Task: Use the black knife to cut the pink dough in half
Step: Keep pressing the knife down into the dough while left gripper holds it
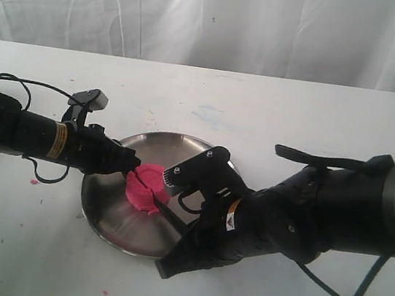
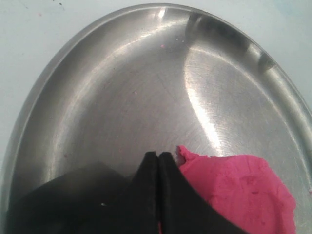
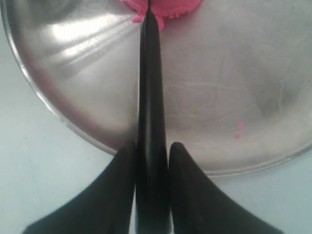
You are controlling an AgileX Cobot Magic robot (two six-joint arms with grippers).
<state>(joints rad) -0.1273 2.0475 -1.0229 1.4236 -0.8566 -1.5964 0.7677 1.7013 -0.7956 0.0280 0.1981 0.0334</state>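
The pink dough (image 1: 146, 185) lies in the middle of the round steel plate (image 1: 110, 217), with a groove across its top. My right gripper (image 1: 190, 229) is shut on the handle of the black knife (image 1: 172, 212). In the right wrist view the black knife (image 3: 150, 87) runs straight out from the right gripper (image 3: 152, 145), and its point sits in the edge of the dough (image 3: 168, 7). My left gripper (image 2: 159, 155) is shut, its tips low over the plate (image 2: 122, 73) right beside the dough (image 2: 243, 190). In the exterior view the left gripper (image 1: 134, 165) touches the dough's left side.
The plate stands on a white table (image 1: 298, 111) with a white curtain behind. Small pink crumbs lie on the plate (image 3: 239, 129) and on the table (image 1: 34, 182). A black cable (image 1: 22, 83) loops off the left arm.
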